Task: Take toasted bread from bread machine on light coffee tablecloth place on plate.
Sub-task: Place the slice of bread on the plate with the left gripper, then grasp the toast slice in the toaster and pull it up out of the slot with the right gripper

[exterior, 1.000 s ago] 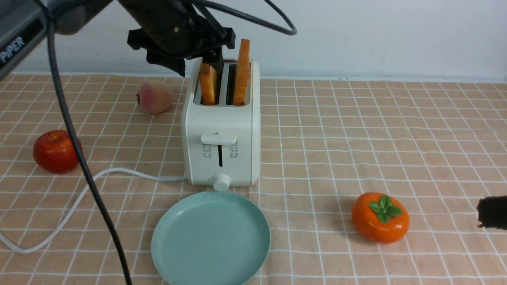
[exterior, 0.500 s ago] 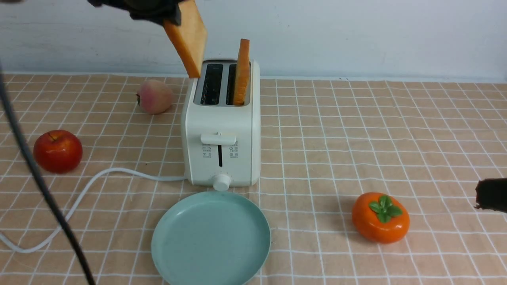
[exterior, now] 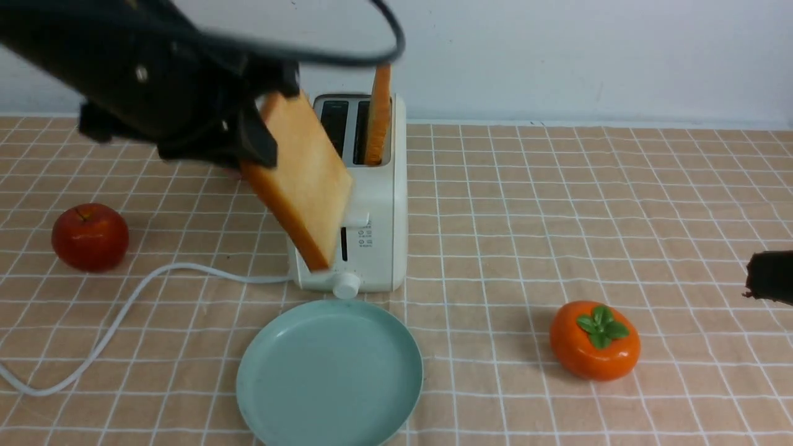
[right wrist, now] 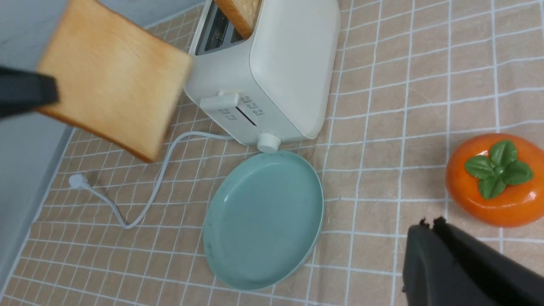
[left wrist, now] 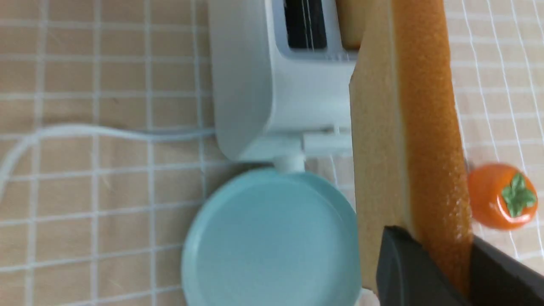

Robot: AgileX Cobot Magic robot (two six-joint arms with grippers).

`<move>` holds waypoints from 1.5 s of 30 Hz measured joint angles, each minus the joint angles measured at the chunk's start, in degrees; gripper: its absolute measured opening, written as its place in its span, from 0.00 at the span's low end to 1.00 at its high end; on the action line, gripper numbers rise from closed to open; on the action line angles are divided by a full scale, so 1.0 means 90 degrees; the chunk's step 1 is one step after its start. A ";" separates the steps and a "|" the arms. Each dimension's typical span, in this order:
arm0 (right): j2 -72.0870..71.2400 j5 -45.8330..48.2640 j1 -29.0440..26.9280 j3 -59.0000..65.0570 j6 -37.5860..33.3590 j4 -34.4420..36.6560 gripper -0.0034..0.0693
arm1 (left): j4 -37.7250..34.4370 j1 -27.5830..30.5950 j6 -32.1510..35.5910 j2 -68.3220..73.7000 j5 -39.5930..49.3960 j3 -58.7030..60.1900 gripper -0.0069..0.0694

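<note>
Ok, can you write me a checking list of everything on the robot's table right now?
Surface: light coffee tablecloth, lying flat, white grid lines.
Job's things: held toast slice tilted in the air in front of the bread machine; second toast slice upright in its right slot; plate empty, just in front.
Clutter: red apple on the left, orange persimmon on the right.
Grippers: left gripper shut on the held toast slice; right gripper looks shut, holding nothing.
Cables: white cord runs left from the bread machine; black cable loops by the left arm.
Surroundings: pale wall behind.
</note>
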 joint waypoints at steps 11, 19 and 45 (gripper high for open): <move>0.0000 0.0110 0.0000 0.0000 0.0000 0.0010 0.05 | -0.2797 0.0000 0.2319 0.0380 -0.2682 0.3199 0.20; 0.0000 0.0145 0.0000 0.0000 0.0000 0.0018 0.05 | -0.2727 0.0000 0.2581 0.0893 -0.2835 0.3232 0.36; 0.5438 0.0915 0.2924 -0.5505 0.2570 -0.3782 0.15 | 0.2662 0.0000 -0.1101 -0.3666 -0.0072 0.3321 0.07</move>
